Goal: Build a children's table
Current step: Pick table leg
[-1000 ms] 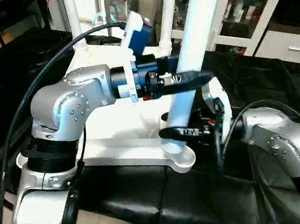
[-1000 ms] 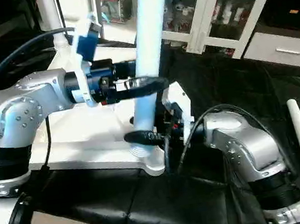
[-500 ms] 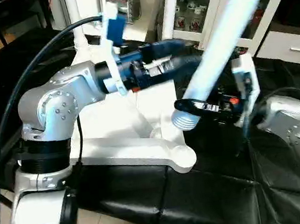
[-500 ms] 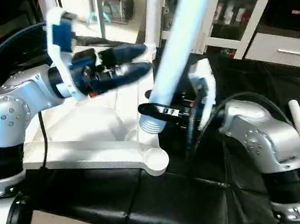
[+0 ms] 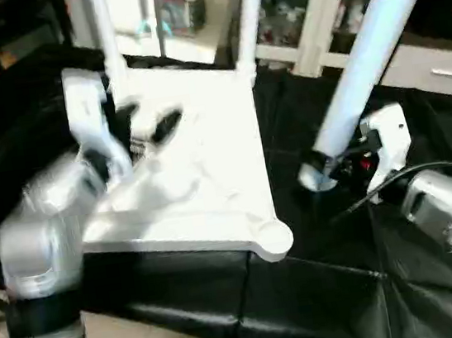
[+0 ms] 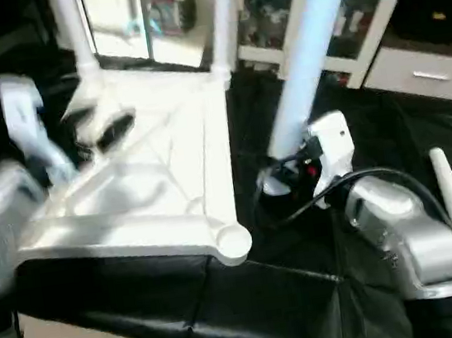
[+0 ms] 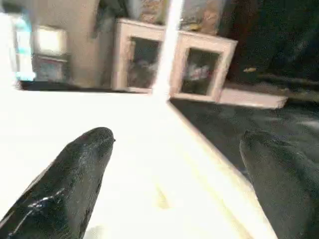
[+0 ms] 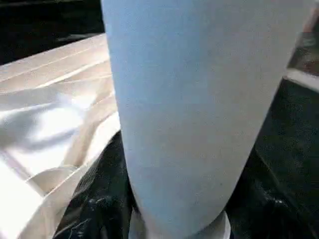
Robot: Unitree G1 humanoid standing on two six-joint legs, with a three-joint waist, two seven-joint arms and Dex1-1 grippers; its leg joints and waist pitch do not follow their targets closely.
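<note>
Right gripper (image 5: pixel 320 172) grips the tube leg (image 5: pixel 366 59) near its base, right of the upturned table top (image 5: pixel 199 156). Left gripper (image 7: pixel 174 164) spread open, empty. Bring the base squarely over the near corner socket (image 5: pixel 275 238).

Bright indoor light, left arm (image 5: pixel 43 235) motion-blurred (heavily), glare on tabletop (image 5: pixel 200 164)

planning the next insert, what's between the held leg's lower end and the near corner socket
Only bare black cover separates the leg in the right gripper from the tabletop's near corner socket, seen in both eye views.
</note>
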